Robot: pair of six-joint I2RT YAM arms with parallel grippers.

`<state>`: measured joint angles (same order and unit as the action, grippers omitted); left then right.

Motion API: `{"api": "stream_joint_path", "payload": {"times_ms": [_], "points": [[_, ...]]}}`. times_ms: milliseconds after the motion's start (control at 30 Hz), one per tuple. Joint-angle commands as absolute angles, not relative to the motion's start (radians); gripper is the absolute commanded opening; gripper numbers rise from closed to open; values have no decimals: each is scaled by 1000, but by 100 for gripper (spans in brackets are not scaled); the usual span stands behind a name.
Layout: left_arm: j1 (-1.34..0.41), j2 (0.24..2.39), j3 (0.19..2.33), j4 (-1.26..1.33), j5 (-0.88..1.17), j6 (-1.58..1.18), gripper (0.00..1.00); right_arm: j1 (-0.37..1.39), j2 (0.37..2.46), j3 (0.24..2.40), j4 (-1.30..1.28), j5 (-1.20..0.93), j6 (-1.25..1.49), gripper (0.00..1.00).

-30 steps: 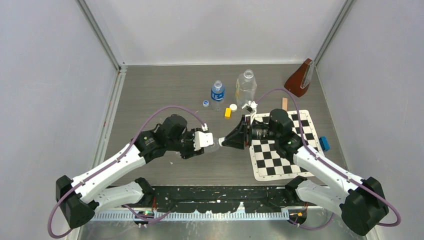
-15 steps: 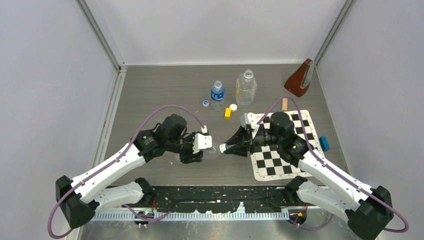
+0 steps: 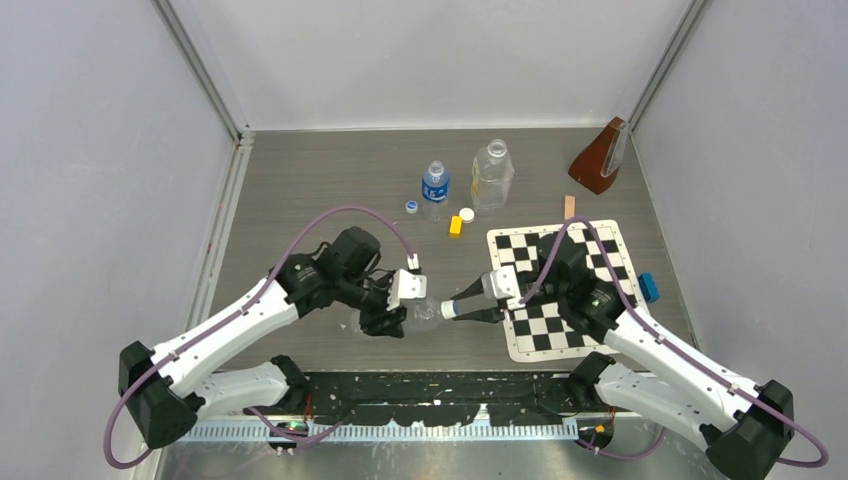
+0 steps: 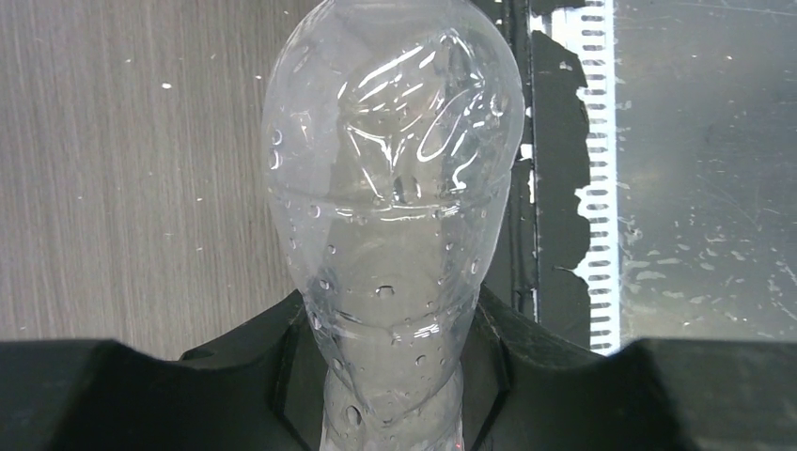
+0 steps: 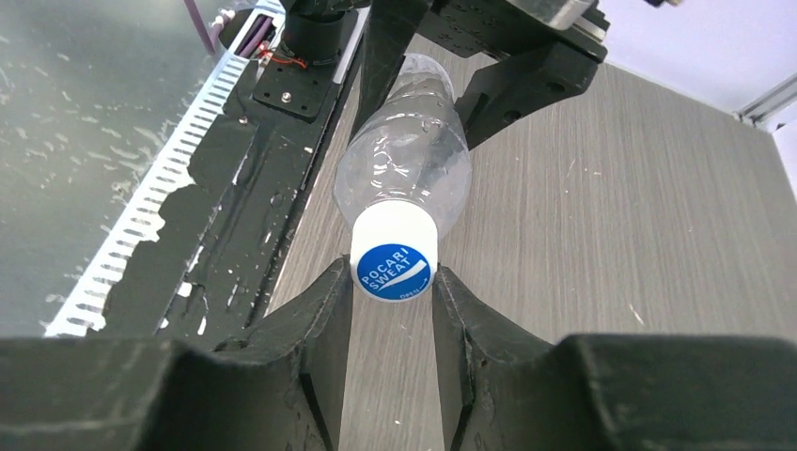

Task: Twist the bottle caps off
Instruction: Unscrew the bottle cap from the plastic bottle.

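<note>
A slim clear unlabelled bottle is held level above the table between both arms. My left gripper is shut on its body, the black fingers pressing in on either side of the narrow waist. The bottle's white cap with a blue printed top faces the right wrist camera. My right gripper is shut on that cap, one finger on each side. A small blue-labelled bottle and a wider clear bottle stand upright at the back. Two loose caps lie near them.
A yellow block lies beside the loose white cap. A chessboard mat lies under the right arm, with a blue block at its right edge. A brown wedge-shaped object stands at the back right. The black base rail runs close to the bottle.
Both grippers and the bottle between them have shifted toward the near edge of the table. The right wrist has turned while staying on the cap.
</note>
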<state>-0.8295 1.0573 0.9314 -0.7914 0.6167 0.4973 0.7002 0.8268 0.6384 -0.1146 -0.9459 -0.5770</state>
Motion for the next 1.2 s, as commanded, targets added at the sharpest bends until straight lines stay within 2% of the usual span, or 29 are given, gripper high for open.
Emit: {"api": "stream_joint_path", "payload": {"times_ms": [0, 467, 567, 633, 700, 733, 800, 867, 967, 1100, 1167], "points": [[-848, 1048, 1013, -761, 881, 510, 0, 705, 833, 672, -130, -836, -781, 1], [-842, 1095, 1062, -807, 1124, 444, 0, 717, 801, 681, -104, -827, -836, 0], [-834, 1099, 1069, -805, 1112, 427, 0, 718, 795, 672, -77, -817, -823, 0], [-830, 1091, 1068, -787, 1023, 417, 0, 718, 794, 644, 13, -768, -759, 0], [-830, 1057, 1043, -703, 792, 354, 0, 718, 790, 583, 207, -644, -584, 14], [-830, 1035, 1022, -646, 672, 320, 0, 718, 785, 561, 274, -537, -431, 31], [-830, 985, 963, -542, 483, 292, 0, 718, 773, 516, 391, -401, -267, 45], [-830, 937, 906, -443, 338, 277, 0, 718, 756, 498, 426, -302, -116, 54], [-830, 897, 861, -366, 199, 263, 0, 718, 735, 507, 404, -151, 148, 60], [-830, 904, 843, -327, 119, 242, 0, 717, 729, 589, 227, 227, 520, 61], [-831, 925, 844, -300, 73, 205, 0, 717, 742, 639, 131, 260, 652, 63]]}}
